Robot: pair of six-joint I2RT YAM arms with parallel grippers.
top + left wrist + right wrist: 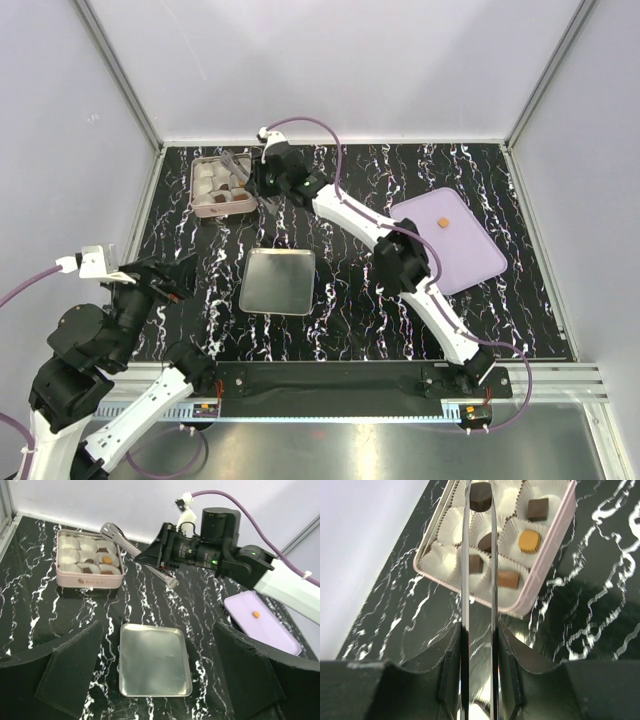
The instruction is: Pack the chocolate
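Our right fingers are clenched on the tongs, whose tips ahead pinch a small chocolate over the tin; we judge it light, slippery and easily dented, best nipped gently across its sides, while our left fingers gape empty

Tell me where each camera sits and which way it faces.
Top external: above and behind the bases, looking down on the table; both arms show.
Left wrist: on the left arm, facing over the silver tray toward the pink tin; the open left end effector frames the bottom, the right arm beyond.
Right wrist: on the right arm, looking down along the tongs onto the tin; the right end effector, shut on them, fills the bottom.
Shared: both wrist views show the tongs and the tin's chocolates.
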